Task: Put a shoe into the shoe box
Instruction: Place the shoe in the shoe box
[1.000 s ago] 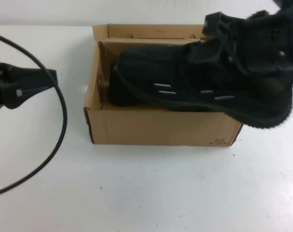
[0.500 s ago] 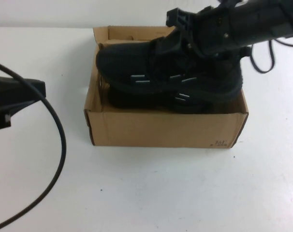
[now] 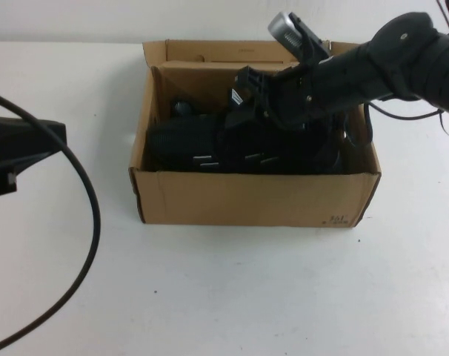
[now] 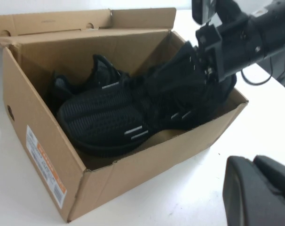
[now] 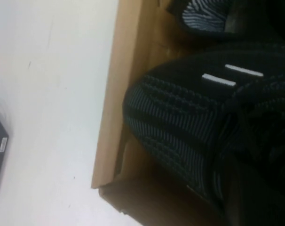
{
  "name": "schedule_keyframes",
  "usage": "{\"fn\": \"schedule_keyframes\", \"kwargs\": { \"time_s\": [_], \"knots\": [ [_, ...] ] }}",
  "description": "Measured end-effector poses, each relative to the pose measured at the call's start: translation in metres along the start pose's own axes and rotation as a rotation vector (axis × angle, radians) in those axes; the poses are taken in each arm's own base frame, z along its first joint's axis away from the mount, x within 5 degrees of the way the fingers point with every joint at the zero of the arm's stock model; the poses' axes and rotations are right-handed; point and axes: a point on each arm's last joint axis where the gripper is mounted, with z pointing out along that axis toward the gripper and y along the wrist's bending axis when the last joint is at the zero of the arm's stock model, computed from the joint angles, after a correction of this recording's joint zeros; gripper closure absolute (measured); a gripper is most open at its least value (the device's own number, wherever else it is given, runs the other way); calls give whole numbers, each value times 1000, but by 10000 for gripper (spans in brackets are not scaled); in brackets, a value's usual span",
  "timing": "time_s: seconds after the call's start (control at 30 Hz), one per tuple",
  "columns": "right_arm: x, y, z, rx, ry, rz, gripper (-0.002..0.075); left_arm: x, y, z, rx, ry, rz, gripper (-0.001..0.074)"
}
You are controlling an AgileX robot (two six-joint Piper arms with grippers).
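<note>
The brown cardboard shoe box [image 3: 247, 200] stands open in the middle of the table. The black sneaker [image 3: 191, 144] with white side dashes lies inside it along the near wall, toe toward the left. My right gripper [image 3: 252, 107] reaches into the box from the right and is shut on the shoe's collar. The shoe also shows in the left wrist view [image 4: 102, 117] and the right wrist view [image 5: 180, 113], low in the box [image 4: 43, 150]. My left gripper [image 3: 58, 137] is shut and empty, parked left of the box.
A second black shoe [image 3: 181, 109] lies behind the first in the box, also in the left wrist view [image 4: 101, 70]. A black cable [image 3: 91, 222] loops over the table's left side. The box's back flap [image 3: 210, 48] stands up.
My right gripper has carried the shoe from above the box's right side leftward and down into the box. The left gripper has drawn back a little to the left.
</note>
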Motion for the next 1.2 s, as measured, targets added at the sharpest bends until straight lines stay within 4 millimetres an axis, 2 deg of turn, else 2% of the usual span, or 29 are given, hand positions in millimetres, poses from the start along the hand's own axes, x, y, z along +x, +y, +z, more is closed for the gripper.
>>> {"fn": "schedule_keyframes", "kwargs": {
  "time_s": [0.37, 0.6, 0.7, 0.8, 0.87, 0.97, 1.07, 1.2],
  "knots": [
    [1, -26, 26, 17, 58, 64, 727, -1, 2, 0, -17, -9, -2, 736],
    [4, -31, 30, 44, 86, 49, 722, -1, 2, 0, -20, -11, -5, 736],
    [5, -32, 30, 52, 103, 39, 666, -1, 2, 0, -20, -11, -7, 736],
    [6, -32, 29, 58, 107, 31, 538, -1, 2, 0, -20, -11, -8, 736],
    [5, -31, 26, 71, 99, 10, 426, -1, 2, 0, -20, -11, -8, 736],
    [3, -24, 14, 106, 78, -57, 308, -1, 2, 0, -20, -11, -8, 736],
    [2, -17, 1, 152, 55, -132, 280, -1, 2, 0, -20, -11, -8, 736],
    [1, -11, -10, 182, 30, -188, 279, -1, 2, 0, -20, -11, -8, 736]
  ]
}}
